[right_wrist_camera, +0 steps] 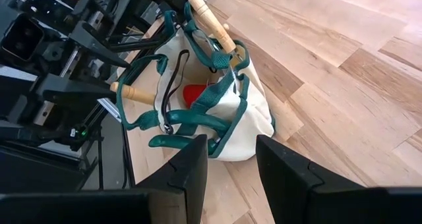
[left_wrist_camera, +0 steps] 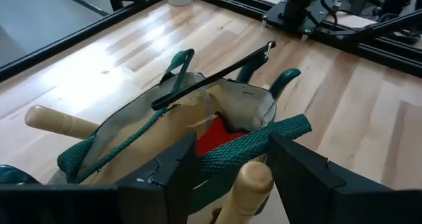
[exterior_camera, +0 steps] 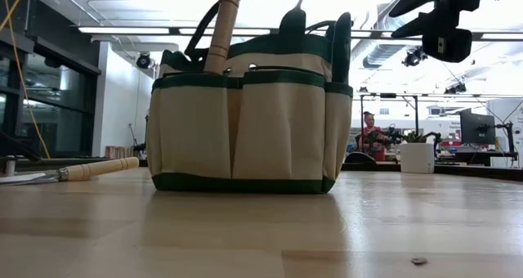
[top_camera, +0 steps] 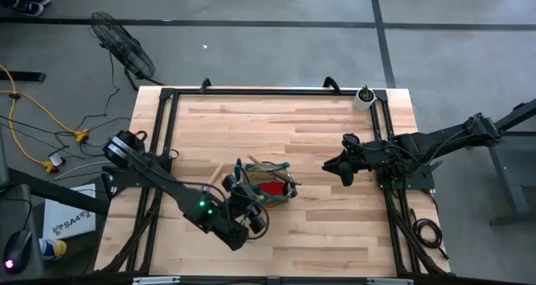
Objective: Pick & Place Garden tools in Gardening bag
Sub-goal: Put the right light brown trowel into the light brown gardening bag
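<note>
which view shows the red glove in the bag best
The left wrist view: the red glove lies inside the gardening bag, seen close. The right wrist and high views show only a small red patch; the low view hides it.

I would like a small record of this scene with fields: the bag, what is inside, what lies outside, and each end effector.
bag: round tan fabric gardening bag with green trim, upright on the wooden table
inside: red glove; wooden tool handle standing up out of the bag
outside: wooden-handled tool lying on the table beside the bag
left end effector: open, at the bag, around a wooden handle
right end effector: open, empty, apart from the bag
other: small white pot with a plant at the table corner
</note>
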